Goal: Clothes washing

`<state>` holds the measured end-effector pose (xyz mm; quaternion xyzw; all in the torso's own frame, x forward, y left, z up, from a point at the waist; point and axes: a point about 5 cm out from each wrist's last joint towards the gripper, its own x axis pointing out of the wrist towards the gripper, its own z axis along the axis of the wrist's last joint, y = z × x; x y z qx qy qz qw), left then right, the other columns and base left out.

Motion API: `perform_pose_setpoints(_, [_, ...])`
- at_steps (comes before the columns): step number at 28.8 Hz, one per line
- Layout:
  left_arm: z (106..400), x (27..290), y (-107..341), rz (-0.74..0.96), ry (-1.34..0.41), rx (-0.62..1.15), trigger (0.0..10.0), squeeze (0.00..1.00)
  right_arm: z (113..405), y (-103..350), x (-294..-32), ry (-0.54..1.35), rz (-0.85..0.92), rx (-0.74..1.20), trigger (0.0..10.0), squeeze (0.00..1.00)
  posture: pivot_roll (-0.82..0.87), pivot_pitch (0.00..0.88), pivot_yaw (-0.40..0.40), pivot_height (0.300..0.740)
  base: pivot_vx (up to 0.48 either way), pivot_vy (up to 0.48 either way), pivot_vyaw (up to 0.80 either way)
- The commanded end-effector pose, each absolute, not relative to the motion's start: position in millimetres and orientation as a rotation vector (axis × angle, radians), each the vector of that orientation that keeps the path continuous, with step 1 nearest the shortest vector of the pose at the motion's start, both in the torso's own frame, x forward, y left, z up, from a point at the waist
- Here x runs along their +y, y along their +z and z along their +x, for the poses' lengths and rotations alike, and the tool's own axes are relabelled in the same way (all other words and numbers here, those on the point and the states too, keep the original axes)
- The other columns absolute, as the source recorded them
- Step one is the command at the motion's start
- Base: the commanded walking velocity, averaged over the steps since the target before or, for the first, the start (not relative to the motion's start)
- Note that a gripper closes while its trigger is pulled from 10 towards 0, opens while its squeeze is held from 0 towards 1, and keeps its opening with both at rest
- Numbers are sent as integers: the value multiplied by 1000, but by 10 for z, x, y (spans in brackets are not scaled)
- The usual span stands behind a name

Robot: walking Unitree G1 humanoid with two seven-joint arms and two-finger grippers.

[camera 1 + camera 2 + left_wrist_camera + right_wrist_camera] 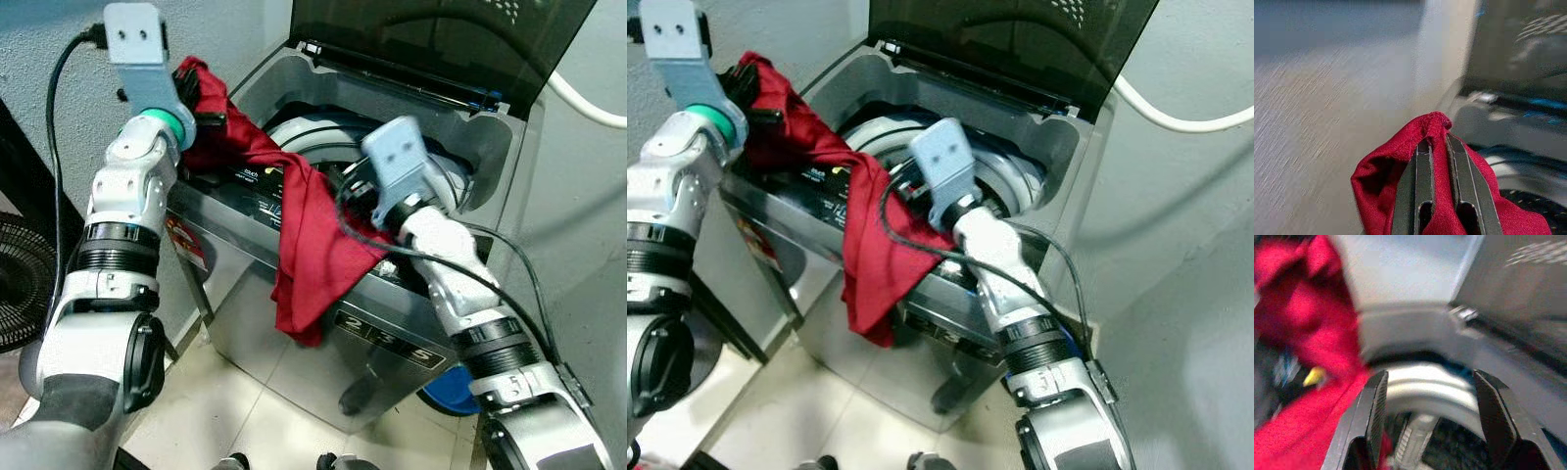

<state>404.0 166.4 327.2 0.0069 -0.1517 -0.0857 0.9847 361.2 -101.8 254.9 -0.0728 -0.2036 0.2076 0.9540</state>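
Our left gripper [1442, 147] is pinching a bunched corner of the red cloth [309, 255], its two black fingers [1422, 191] pressed together with fabric squeezed between them, and we are holding that corner up above the near left corner of the washing machine [294, 362]. From there the cloth is trailing down across the control panel [387, 343] and is hanging over the machine's front face, its lower end dangling toward the tiled floor [235, 411]. Our right gripper [1430, 411] is hovering with its fingers [1374, 416] spread wide apart and holding nothing, just above the opening of the drum [1004, 181]; the cloth is lying just beside it, toward our left, and part of the fabric is draped over the machine's front edge.

From the head, we are seeing the whole drape of the cloth, the raised dark lid [431, 44], a white hose [1176, 113] on the wall, a black fan [20, 284] at far left and a blue object [453, 390] by the machine's base. From the left wrist we are seeing the pinch itself, close up. From the right wrist, blurred, we are looking between the parted fingers at the pale drum rim [1425, 391], with red fabric alongside.
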Motion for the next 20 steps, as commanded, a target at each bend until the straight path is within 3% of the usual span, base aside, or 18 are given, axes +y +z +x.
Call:
perform_pose_setpoints(1, [4020,1590,3309,40,-263,-344,10000,1000,3561,2527,-1061,397,-71,-428,10000,0,-17,100,7,740,0,0,0])
perform_pose_setpoints(8, [3861,1307,3295,62,-570,-405,10000,1000,3428,2495,-1056,427,-10,-449,10000,0,-14,96,10,740,0,0,0])
perform_pose_setpoints(11, [3679,1136,3199,101,-754,-394,10000,1000,3262,2435,-1010,603,-114,-450,10000,0,-11,96,16,740,0,0,0])
perform_pose_setpoints(13, [3622,1121,3178,111,-766,-399,10000,1000,3196,2409,-1011,669,-162,-442,10000,0,-12,96,20,740,0,0,0])
perform_pose_setpoints(14, [3564,1128,3161,140,-739,-417,10000,0,3117,2371,-1030,746,-226,-426,10000,0,-11,97,22,740,0,0,0])
perform_pose_setpoints(20, [3336,1126,3090,284,-664,-460,10000,0,3006,2230,-1096,843,-416,-367,10000,0,-3,97,25,740,0,0,0])
